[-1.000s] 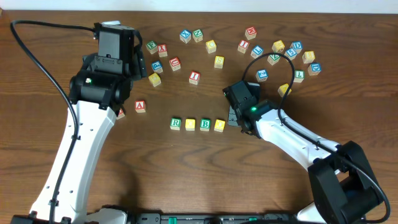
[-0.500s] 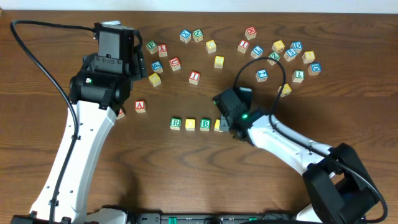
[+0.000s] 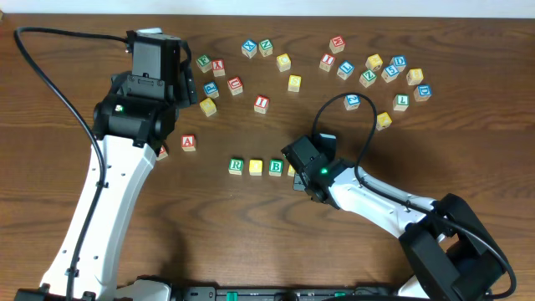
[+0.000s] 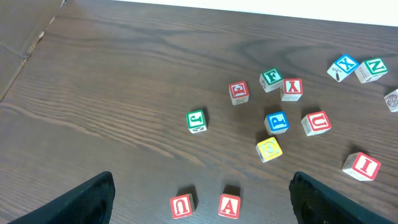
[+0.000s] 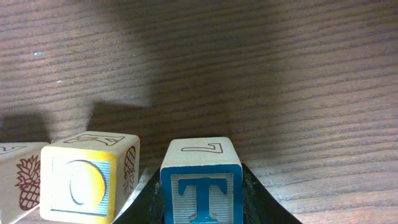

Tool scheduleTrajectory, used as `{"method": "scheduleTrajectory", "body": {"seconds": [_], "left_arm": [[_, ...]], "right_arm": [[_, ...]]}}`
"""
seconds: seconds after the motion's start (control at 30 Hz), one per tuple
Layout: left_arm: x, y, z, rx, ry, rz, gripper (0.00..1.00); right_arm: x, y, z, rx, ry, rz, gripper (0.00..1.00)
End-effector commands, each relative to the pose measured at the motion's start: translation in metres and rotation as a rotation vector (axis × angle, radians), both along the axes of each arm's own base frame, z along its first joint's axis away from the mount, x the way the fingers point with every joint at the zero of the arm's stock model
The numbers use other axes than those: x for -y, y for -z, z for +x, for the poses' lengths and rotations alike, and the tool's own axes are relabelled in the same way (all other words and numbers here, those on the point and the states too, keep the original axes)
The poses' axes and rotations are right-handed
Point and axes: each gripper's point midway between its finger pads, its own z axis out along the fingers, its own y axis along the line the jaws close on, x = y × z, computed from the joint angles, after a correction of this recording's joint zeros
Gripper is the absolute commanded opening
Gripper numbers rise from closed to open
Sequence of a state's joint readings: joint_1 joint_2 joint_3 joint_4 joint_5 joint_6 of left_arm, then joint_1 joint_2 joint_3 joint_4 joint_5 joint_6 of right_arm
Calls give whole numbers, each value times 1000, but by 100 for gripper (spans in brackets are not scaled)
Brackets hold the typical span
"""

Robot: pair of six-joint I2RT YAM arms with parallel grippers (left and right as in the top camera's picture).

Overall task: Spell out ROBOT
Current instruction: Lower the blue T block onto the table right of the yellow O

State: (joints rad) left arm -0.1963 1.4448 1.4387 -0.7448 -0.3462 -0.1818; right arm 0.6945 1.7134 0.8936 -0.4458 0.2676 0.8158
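Note:
On the table a row reads green R [image 3: 236,166], a yellow-faced cube [image 3: 256,167], green B [image 3: 276,167]. A second yellow-faced cube [image 3: 292,170] is half hidden under my right gripper [image 3: 299,173]. That gripper is shut on the blue-lettered T cube [image 5: 202,186], its dark fingers [image 5: 256,198] pressing both sides. The T stands just right of the yellow-faced cube [image 5: 87,180], a narrow gap between them. My left gripper [image 4: 202,208] stands open above the far left of the table, nothing between its fingers.
Loose cubes lie scattered along the back: red I [image 3: 262,104] and a cluster at the far right [image 3: 376,71]. Red U [image 4: 182,205] and red A [image 4: 229,205] sit below the left gripper. A black cable [image 3: 351,104] loops behind the right arm.
The right gripper has moved left with the T cube, arriving at the right end of the row and covering part of the last yellow cube. The left arm has not moved.

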Motion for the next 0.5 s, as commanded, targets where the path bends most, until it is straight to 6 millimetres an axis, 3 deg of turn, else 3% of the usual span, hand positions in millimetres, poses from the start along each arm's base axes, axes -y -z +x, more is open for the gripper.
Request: {"method": "scheduleTrajectory", "body": {"seconds": [0.0, 0.47], "left_arm": [[-4, -4, 2, 5, -4, 15, 88], [-4, -4, 2, 5, -4, 15, 88]], "right_arm": [[5, -3, 4, 31, 28, -9, 21], [7, -5, 11, 45, 25, -6, 26]]}}
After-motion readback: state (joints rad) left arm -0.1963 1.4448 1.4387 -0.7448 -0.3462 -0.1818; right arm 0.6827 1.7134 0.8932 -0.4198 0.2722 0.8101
